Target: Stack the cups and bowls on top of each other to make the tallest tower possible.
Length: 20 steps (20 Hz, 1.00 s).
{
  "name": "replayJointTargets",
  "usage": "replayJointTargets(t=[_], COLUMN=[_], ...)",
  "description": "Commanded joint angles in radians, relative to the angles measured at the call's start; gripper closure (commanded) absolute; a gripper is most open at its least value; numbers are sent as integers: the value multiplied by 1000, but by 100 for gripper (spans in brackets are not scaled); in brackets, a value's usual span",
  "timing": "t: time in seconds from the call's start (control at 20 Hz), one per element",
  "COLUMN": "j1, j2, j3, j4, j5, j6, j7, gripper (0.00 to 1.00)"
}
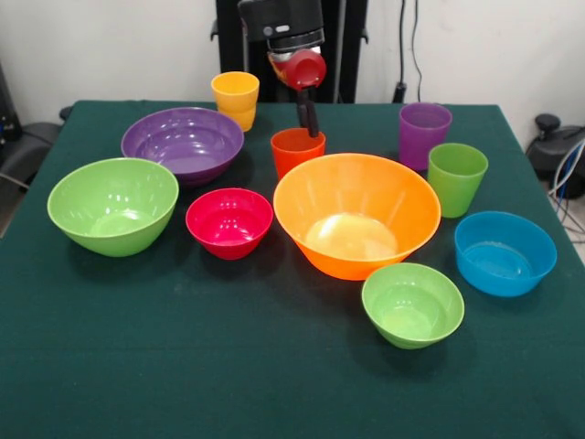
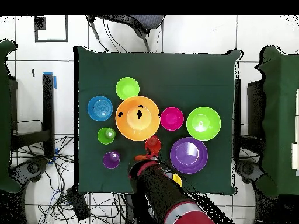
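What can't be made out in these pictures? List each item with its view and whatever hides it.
- Gripper, open or shut: in the front view its tip ends at the orange cup; in the overhead view the arm covers it.
- Orange cup's base: front view, behind the orange bowl.
- Yellow cup: overhead view, mostly under the arm.
- Upper arm: front view, cut off by the top edge.

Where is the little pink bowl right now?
In the front view the magenta-red bowl sits left of centre, between the big light green bowl and the orange bowl.
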Motion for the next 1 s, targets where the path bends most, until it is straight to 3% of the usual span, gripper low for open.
replayJointTargets(t=[0.05,0.1,0.15,0.5,0.55,0.8,1.0], j1=[34,98,117,177,180,190,157], j2=[55,83,94,136,138,140,122], j3=[-52,-132,-156,-217,-218,-221,-177], j4=[-24,-55,-64,-80,-80,-89,-72], j5=[-49,-62,-66,-83,-85,-75,-66], j6=[-18,-47,-53,-55,-57,-64,-48], j7=[-63,-66,-67,-72,-70,-58,-62], gripper=[0,0,0,0,100,100,100])
